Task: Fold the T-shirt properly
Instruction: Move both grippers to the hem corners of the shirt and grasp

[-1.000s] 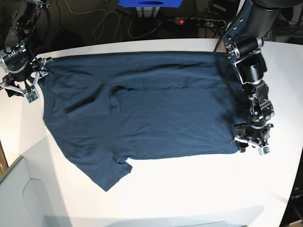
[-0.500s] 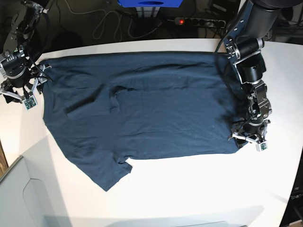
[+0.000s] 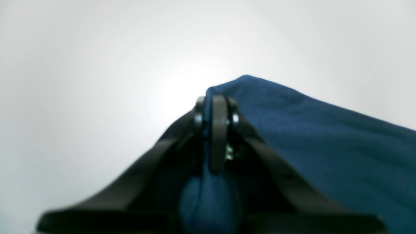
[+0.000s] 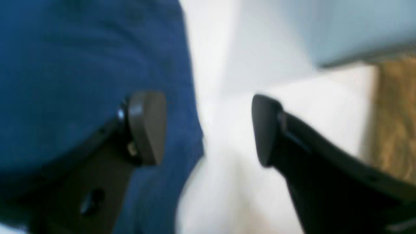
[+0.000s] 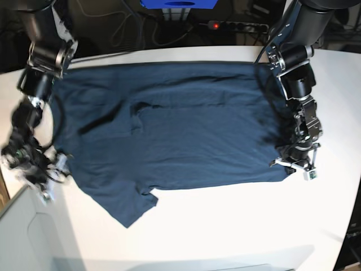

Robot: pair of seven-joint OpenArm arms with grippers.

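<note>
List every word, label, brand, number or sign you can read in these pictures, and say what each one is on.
None can be read.
T-shirt: plain dark blue in every view, no print or label showing.
Blue box behind the table: a dark oval mark on its face, no letters legible.
Power strip: a red light, no readable marking.
Left gripper and right gripper: the wrist views are blurred and show no markings.

Your base view looks steeply down from above the table (image 5: pixel 237 226), far enough to take in both arms. Each wrist view sits close behind its own jaws, blurred, facing along them. All three share the shirt (image 5: pixel 169 130) edges: frame right, frame left.
</note>
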